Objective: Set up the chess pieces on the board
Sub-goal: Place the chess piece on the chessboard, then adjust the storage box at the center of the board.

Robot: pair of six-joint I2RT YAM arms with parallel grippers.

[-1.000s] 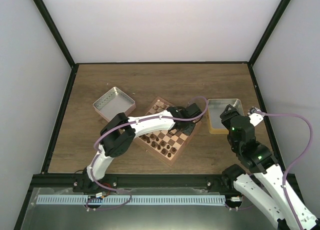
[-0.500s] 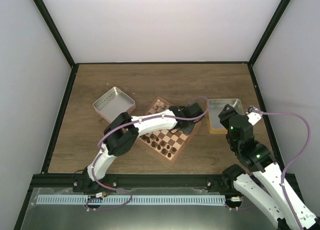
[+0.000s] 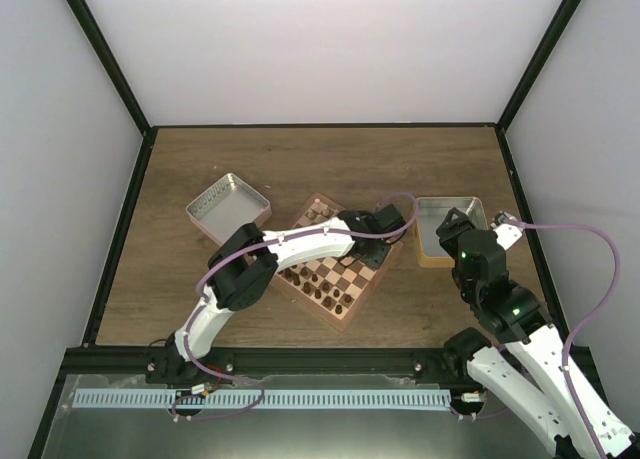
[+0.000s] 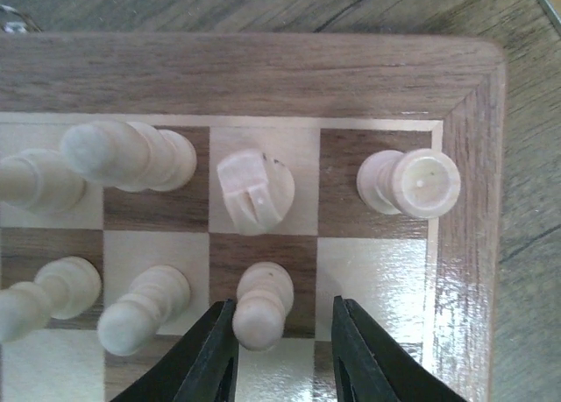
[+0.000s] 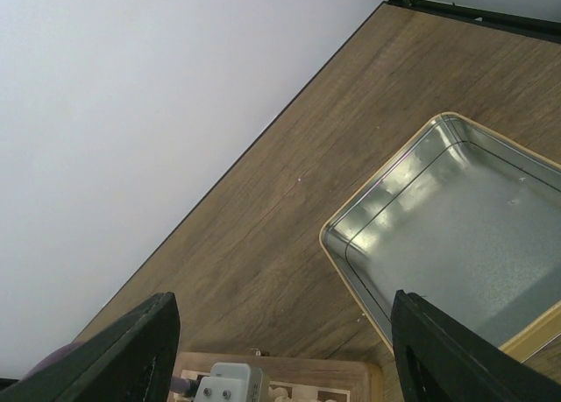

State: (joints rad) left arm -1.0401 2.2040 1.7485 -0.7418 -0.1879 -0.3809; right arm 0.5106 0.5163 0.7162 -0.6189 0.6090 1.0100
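Straddling light pawn (image 4: 263,301): L gripper (image 4: 285,332) jaws narrow-open, gap at pawn's right, not clamped. Pawn upright on dark sq., directly between jaws; knight (image 4: 254,192), rook (image 4: 421,181) beyond, then board (image 4: 263,69) rim. L arm nearer. R gripper (image 5: 280,332) wide, empty, silver tray (image 5: 465,236) ahead. No legible writing.

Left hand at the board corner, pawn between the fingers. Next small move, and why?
Probably open the left hand a little wider, then lift straight up. The light pawn stands upright on its square near the board rim. There is a gap at one finger, but the other looks to sit against the pawn, so pulling away sideways could tip it.
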